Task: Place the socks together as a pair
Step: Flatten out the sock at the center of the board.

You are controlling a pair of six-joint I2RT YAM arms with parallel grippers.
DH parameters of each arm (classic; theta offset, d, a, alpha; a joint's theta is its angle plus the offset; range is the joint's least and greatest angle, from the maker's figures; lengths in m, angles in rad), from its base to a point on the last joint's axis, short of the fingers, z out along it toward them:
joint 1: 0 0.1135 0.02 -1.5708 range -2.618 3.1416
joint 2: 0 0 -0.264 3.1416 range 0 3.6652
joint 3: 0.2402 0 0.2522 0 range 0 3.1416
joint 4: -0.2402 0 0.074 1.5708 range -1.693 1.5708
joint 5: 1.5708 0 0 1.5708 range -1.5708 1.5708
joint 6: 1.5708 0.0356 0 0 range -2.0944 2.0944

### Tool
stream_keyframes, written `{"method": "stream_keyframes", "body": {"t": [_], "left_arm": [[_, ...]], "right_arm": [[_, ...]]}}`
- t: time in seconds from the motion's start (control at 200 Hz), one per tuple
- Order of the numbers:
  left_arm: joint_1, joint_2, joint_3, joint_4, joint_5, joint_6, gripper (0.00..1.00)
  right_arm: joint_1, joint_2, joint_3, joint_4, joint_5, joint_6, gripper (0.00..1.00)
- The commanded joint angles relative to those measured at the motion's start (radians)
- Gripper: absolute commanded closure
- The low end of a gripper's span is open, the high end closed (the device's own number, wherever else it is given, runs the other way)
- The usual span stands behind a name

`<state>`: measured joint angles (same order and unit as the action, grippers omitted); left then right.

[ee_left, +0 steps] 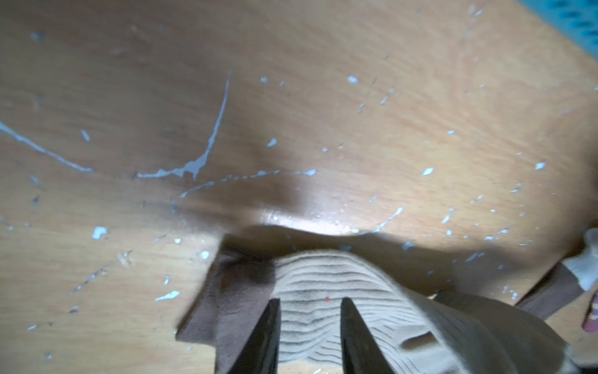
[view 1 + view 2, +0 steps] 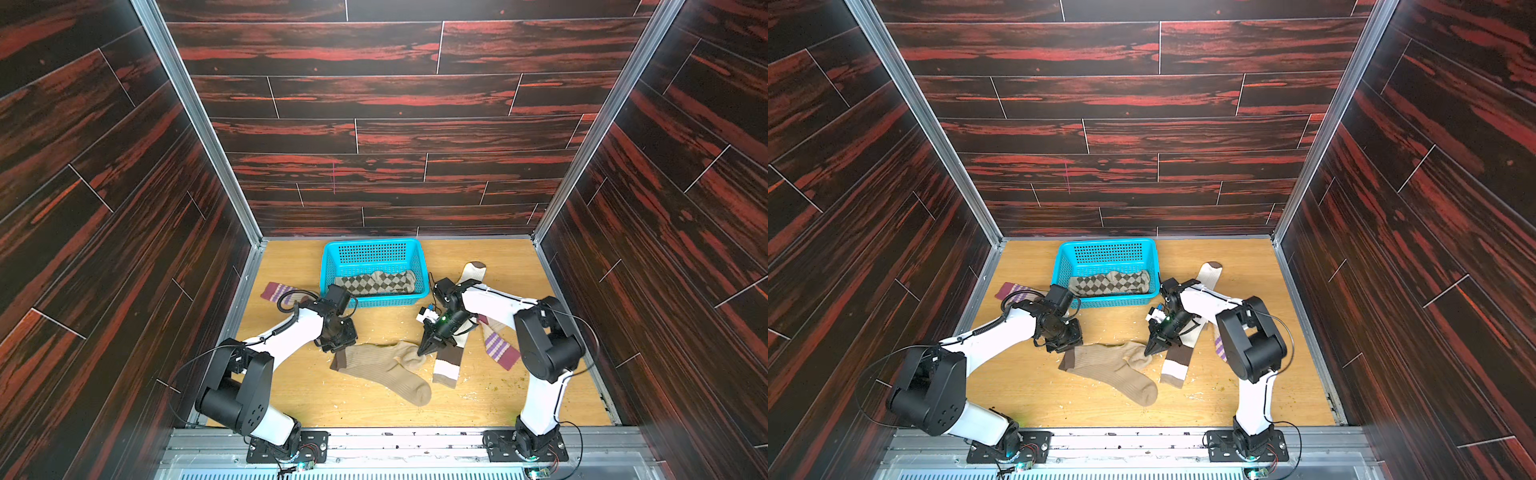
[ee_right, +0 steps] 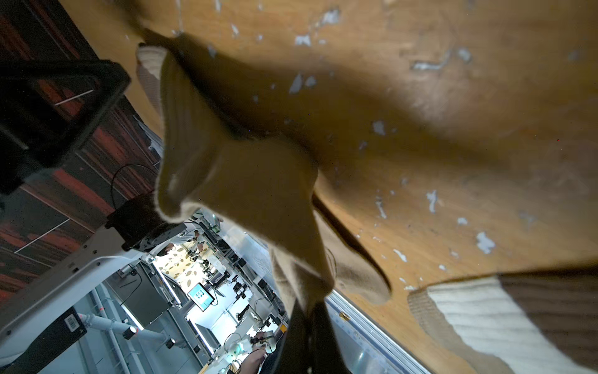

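One light wooden tabletop (image 2: pixel 299 395), lower middle of both top views, bearing a turquoise perforated plastic basket (image 2: pixel 390 299) at its far centre; below that in the frame, two plain ribbed tan fabric socks (image 2: pixel 374 365), brown-cuffed, overlapping. My right pincer (image 2: pixel 422 353), pressed together, pinches an end of one of them; my left pincer (image 1: pixel 309 301) stands part-spread astride ribbed cloth near the cuffs, and whether it grips I cannot tell.

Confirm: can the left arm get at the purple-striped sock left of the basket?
Probably yes: the striped sock lies free on the table near the left claw, though that claw straddles a tan sock.
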<state>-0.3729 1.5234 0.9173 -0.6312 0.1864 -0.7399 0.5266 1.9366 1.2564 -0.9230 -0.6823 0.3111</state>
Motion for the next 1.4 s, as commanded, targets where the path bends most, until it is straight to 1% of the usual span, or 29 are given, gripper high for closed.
{"method": "stream_keyframes", "body": {"t": [0.0, 0.03, 0.085, 0.145, 0.205, 0.341, 0.361, 0.476, 0.596, 0.782, 0.952, 1.032, 1.107, 1.283, 1.398], "left_arm": [[0.005, -0.039, 0.006, -0.05, -0.004, 0.0, 0.61], [0.003, -0.051, 0.002, -0.055, -0.006, -0.005, 0.58], [0.004, -0.08, -0.01, -0.069, -0.015, -0.016, 0.53], [0.005, -0.117, -0.022, -0.085, -0.02, -0.025, 0.48], [0.005, -0.152, -0.043, -0.095, -0.021, -0.039, 0.44], [0.006, -0.21, -0.101, -0.099, -0.023, -0.07, 0.39], [0.008, -0.213, -0.109, -0.095, -0.02, -0.073, 0.39], [0.011, -0.205, -0.136, -0.092, -0.018, -0.086, 0.38], [0.013, -0.186, -0.142, -0.077, -0.028, -0.095, 0.38], [0.015, -0.119, -0.138, -0.05, -0.042, -0.092, 0.43], [0.016, -0.06, -0.151, -0.014, -0.041, -0.087, 0.5], [0.015, -0.06, -0.159, 0.002, -0.049, -0.094, 0.54], [0.015, -0.055, -0.16, 0.014, -0.064, -0.098, 0.6], [0.015, -0.044, -0.156, 0.044, -0.033, -0.109, 0.74], [0.015, -0.08, -0.146, 0.018, -0.019, -0.107, 0.77]], "right_arm": [[0.001, 0.045, 0.006, -0.049, 0.051, -0.056, 0.92], [-0.002, 0.045, -0.004, -0.051, 0.077, -0.061, 0.89], [-0.011, 0.032, -0.027, -0.039, 0.115, -0.06, 0.78], [-0.017, 0.003, -0.043, -0.02, 0.164, -0.047, 0.71], [-0.018, -0.029, -0.04, -0.009, 0.206, -0.04, 0.6], [-0.017, -0.088, -0.029, -0.004, 0.325, -0.005, 0.5], [-0.017, -0.097, -0.031, -0.001, 0.366, 0.004, 0.49], [-0.007, -0.158, -0.06, 0.025, 0.377, 0.032, 0.47], [0.028, -0.216, -0.102, 0.039, 0.342, 0.042, 0.46], [0.055, -0.268, -0.179, 0.066, 0.36, 0.083, 0.46], [0.062, -0.272, -0.207, 0.1, 0.342, 0.101, 0.46], [0.063, -0.271, -0.212, 0.11, 0.342, 0.107, 0.47], [0.063, -0.269, -0.232, 0.129, 0.342, 0.116, 0.47], [0.061, -0.266, -0.314, 0.215, 0.366, 0.161, 0.47], [0.062, -0.276, -0.348, 0.292, 0.347, 0.209, 0.46]]}}
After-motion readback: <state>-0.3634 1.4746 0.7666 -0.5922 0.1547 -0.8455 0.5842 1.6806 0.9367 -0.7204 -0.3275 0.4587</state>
